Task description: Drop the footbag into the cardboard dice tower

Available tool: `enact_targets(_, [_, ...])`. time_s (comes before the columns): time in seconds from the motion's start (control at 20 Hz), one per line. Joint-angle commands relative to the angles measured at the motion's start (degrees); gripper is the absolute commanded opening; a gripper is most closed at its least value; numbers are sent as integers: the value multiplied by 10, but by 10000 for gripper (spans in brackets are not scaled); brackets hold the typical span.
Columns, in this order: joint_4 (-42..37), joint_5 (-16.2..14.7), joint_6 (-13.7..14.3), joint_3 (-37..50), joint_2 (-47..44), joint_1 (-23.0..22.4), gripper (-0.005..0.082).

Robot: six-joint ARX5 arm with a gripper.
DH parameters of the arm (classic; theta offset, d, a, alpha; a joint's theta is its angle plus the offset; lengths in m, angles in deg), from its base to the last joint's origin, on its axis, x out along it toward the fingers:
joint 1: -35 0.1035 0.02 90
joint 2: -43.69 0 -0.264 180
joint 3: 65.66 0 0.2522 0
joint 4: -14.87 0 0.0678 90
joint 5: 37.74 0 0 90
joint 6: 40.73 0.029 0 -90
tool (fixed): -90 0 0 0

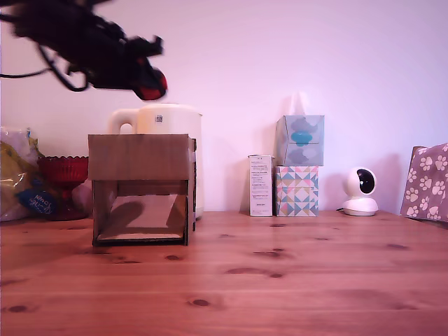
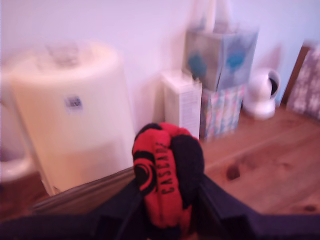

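The red and black footbag [image 2: 167, 175] sits squeezed between my gripper's [image 2: 167, 200] dark fingers, which are shut on it. In the exterior view my gripper [image 1: 148, 82] hangs high at the upper left with the footbag [image 1: 150, 84] at its tip, above the top of the cardboard dice tower [image 1: 142, 187]. The brown box stands on the wooden table, its front opening showing a sloped ramp inside. In the wrist view only a strip of the tower's top edge [image 2: 85, 192] shows left of the footbag.
A cream kettle [image 1: 168, 133] stands right behind the tower. Stacked tissue boxes [image 1: 299, 164], a small white carton [image 1: 261, 185] and a white camera [image 1: 360, 191] line the back wall. A red glass bowl [image 1: 63, 175] and bags sit at the exterior view's left, a paw-print box [image 1: 427, 182] at its right.
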Motion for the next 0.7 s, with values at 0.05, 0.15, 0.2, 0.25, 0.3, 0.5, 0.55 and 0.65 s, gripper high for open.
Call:
enact_targets(0.05, [92, -2, 2, -54, -52, 7, 163])
enact_targets(0.15, [124, -2, 2, -77, -64, 9, 163])
enact_targets(0.2, [128, -2, 2, -81, -64, 11, 163])
enact_targets(0.25, [128, -2, 2, -84, -64, 13, 164])
enact_targets(0.3, [130, -2, 2, -89, -64, 16, 166])
enact_targets(0.5, [164, -20, 2, -109, -58, 16, 600])
enact_targets(0.55, [179, -21, 1, -115, -54, 16, 773])
enact_targets(0.65, [208, -21, 4, -121, -35, 15, 759])
